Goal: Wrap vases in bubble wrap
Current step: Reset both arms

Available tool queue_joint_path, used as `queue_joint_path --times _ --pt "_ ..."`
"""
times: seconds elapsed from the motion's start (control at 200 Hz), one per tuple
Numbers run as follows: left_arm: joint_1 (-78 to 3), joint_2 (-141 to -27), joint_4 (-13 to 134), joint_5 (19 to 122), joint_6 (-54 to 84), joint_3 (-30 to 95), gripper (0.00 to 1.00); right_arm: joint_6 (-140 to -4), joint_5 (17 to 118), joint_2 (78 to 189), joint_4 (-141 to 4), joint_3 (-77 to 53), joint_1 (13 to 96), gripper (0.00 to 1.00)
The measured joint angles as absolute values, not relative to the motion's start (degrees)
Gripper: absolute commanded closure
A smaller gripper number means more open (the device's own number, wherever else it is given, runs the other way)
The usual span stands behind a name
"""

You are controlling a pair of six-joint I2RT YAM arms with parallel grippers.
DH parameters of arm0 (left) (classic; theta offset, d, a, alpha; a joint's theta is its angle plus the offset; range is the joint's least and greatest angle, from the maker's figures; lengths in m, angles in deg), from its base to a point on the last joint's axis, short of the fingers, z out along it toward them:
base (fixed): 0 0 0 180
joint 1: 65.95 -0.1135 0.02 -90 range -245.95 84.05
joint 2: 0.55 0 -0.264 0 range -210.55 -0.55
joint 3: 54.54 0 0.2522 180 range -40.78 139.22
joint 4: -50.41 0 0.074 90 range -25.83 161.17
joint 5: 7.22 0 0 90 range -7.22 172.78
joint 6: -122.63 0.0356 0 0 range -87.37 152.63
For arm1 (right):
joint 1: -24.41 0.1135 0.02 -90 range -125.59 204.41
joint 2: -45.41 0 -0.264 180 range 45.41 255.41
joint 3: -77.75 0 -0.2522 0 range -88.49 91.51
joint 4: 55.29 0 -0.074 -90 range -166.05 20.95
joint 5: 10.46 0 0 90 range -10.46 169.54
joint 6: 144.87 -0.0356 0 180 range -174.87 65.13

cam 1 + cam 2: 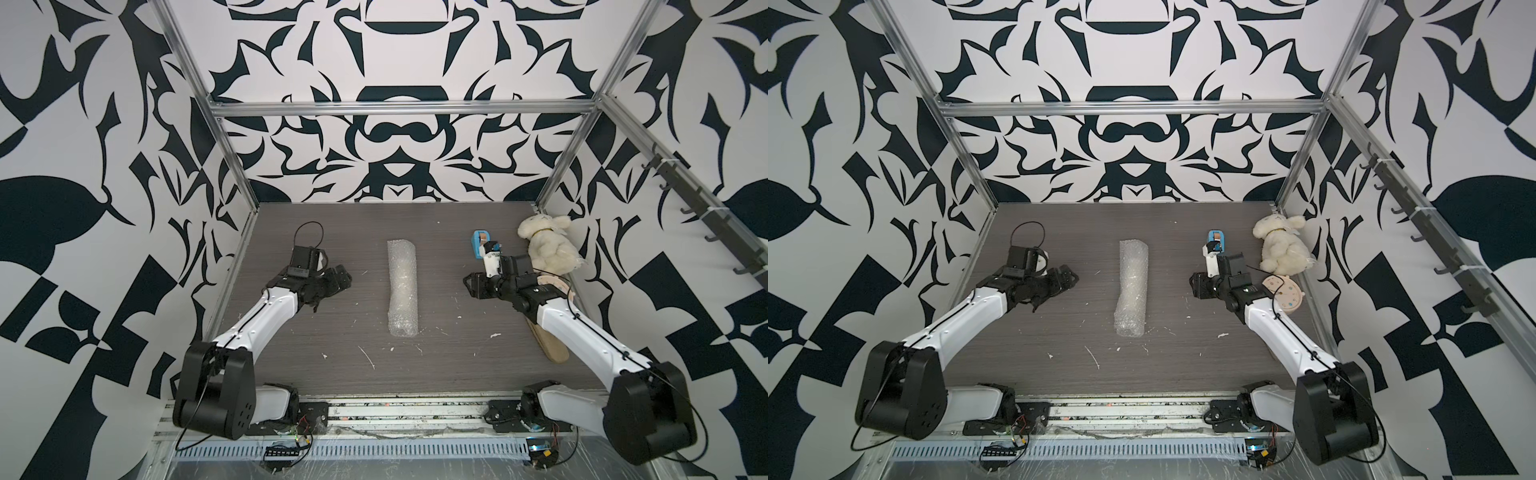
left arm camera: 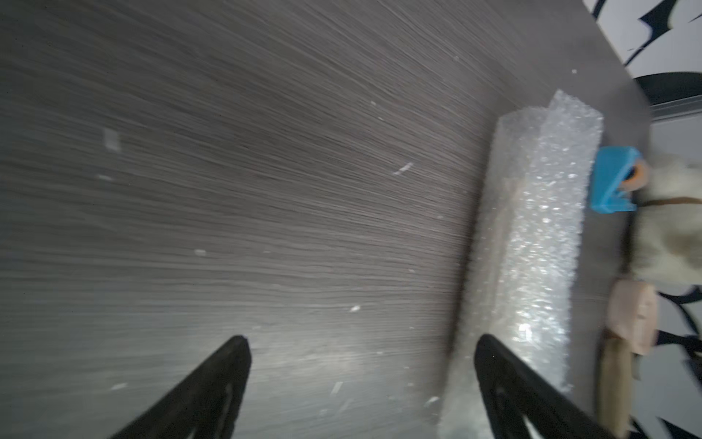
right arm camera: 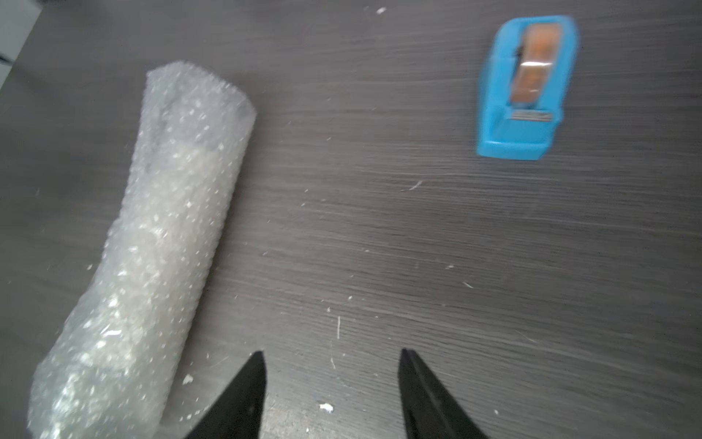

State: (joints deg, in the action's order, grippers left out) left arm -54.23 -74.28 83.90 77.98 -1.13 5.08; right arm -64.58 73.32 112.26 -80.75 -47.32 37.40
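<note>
The bubble wrap [image 1: 402, 286] [image 1: 1133, 286] lies in the middle of the table, rolled into a long tube running from near to far. The vase is inside it and shows only as a pale blur through the plastic [image 3: 178, 197]. My left gripper [image 1: 338, 280] [image 2: 361, 342] is to the left of the tube, open, with bare table between its fingers. In the left wrist view one finger [image 2: 505, 380] overlaps the tube's near end [image 2: 532, 247]. My right gripper [image 1: 467, 286] [image 3: 332, 353] is to the right of the tube, open and empty, apart from the wrap.
A blue tape dispenser [image 1: 481, 243] [image 3: 526, 91] stands behind the right gripper. A cream plush bunny [image 1: 546, 245] lies in the far right corner. A round wooden toy clock [image 1: 1283, 293] and a wooden piece [image 1: 550, 347] lie under the right arm. Small white scraps dot the table [image 1: 332, 232].
</note>
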Motion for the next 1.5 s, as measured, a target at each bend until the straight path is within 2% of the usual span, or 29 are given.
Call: queue_joint_path --times 0.215,0.41,0.61,0.83,0.935,1.0,1.135,1.5 --pt "-55.89 -61.80 74.72 97.09 8.35 -4.90 0.00 -60.69 86.52 106.20 -65.41 -61.31 36.40 0.15" --pt "-59.01 -60.23 60.47 103.34 15.83 -15.20 0.01 -58.42 95.48 107.95 -49.45 -70.93 36.22 0.14" --pt "-63.01 -68.38 38.98 105.70 20.75 -22.78 0.01 -56.82 99.15 118.40 -28.71 -75.84 35.15 0.12" --pt "-65.37 -82.48 17.00 100.47 25.93 -24.73 0.00 -53.31 96.16 129.35 -14.44 -76.28 34.23 0.10" --pt "-66.12 -90.24 12.38 98.75 26.91 -23.18 0.00 -52.41 93.38 134.11 -14.33 -73.86 33.32 0.10" --pt "-67.56 -90.35 14.24 96.63 26.49 -21.63 0.01 -53.57 90.61 135.38 -17.11 -70.99 31.22 0.01" --pt "-69.88 -89.80 13.28 94.77 25.99 -19.16 0.00 -54.90 88.90 134.94 -17.30 -69.02 27.52 0.01" --pt "-69.90 -89.65 13.06 92.74 25.80 -19.22 0.01 -55.12 86.26 134.83 -18.72 -69.02 27.61 0.01"
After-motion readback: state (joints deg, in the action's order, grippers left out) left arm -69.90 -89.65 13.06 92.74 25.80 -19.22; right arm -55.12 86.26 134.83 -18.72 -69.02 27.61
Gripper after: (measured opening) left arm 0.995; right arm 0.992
